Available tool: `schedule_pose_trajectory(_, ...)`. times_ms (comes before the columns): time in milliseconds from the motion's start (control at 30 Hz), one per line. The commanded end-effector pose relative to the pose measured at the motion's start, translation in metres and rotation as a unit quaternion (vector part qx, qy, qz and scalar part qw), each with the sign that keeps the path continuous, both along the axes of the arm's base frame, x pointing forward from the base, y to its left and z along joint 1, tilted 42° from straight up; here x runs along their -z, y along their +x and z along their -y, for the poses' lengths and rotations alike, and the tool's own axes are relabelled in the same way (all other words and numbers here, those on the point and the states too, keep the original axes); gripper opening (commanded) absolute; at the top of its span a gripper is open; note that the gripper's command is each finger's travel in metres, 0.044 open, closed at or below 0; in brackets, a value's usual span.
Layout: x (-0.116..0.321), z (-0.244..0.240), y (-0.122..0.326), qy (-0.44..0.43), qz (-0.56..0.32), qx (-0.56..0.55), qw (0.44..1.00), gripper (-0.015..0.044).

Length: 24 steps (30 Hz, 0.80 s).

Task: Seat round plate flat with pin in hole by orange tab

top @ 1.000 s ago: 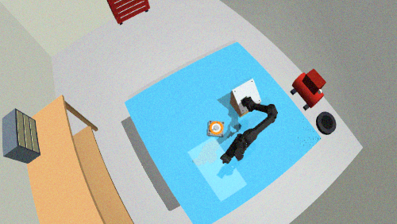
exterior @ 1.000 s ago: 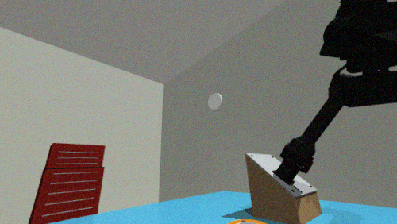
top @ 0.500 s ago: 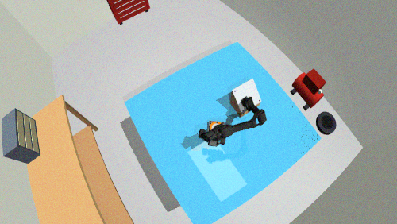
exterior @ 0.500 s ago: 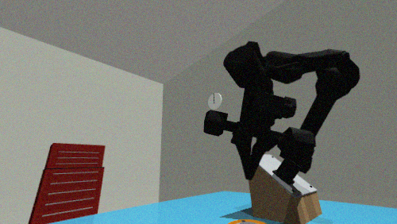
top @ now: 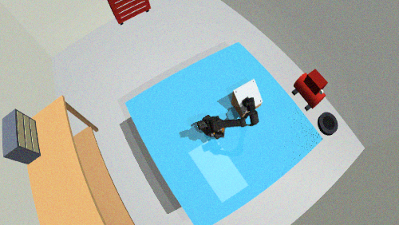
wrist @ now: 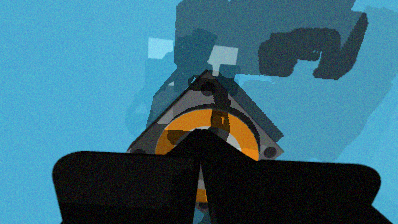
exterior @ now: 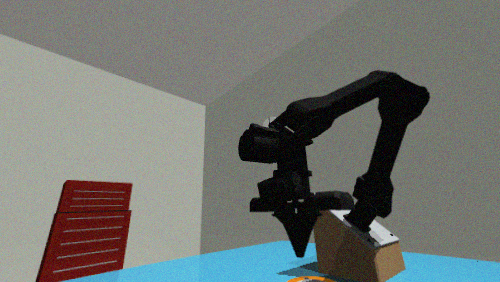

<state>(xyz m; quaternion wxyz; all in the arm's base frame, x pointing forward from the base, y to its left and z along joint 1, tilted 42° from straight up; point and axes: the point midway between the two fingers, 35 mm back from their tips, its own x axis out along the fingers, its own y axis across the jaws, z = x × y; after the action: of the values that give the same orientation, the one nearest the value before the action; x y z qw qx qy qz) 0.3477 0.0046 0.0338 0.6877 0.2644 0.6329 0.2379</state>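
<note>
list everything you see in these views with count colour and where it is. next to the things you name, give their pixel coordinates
round plate (exterior: 312, 277) (wrist: 182, 121): one, orange ring, on the base
base (wrist: 167, 107): one, grey, square, on the blue surface
blue surface (top: 167, 104) (exterior: 165, 267) (wrist: 75, 75): one, under base and arm
wedge-shaped stand (top: 242, 90) (exterior: 345, 245): one, white top, brown sides, under the arm
slatted red unit (top: 129, 9) (exterior: 90, 230): one, red, beyond the blue surface
wheeled machine (top: 302, 85): one, red, right in the top view
round object (top: 328, 123): one, black, beside that machine
bench (top: 53, 159): one, tan, left in the top view
box (top: 15, 140): one, blue-grey, by the bench
arm (top: 231, 123) (exterior: 350, 95): one, black, on the stand
tool (exterior: 300, 256) (wrist: 200, 135): one, black, shut, above the plate
</note>
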Motion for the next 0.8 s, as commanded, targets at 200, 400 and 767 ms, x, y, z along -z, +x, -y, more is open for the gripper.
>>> schedule_pose_trajectory(200, 0.022, -0.018, 0.0, 0.005, -0.013, 0.006, 1.0, 0.0)
schedule_pose_trajectory(400, 0.037, -0.034, 0.0, 0.006, -0.013, 0.006, 1.0, 0.0)
schedule_pose_trajectory(767, 0.045, -0.025, -0.001, 0.005, -0.013, 0.006, 1.0, 0.0)
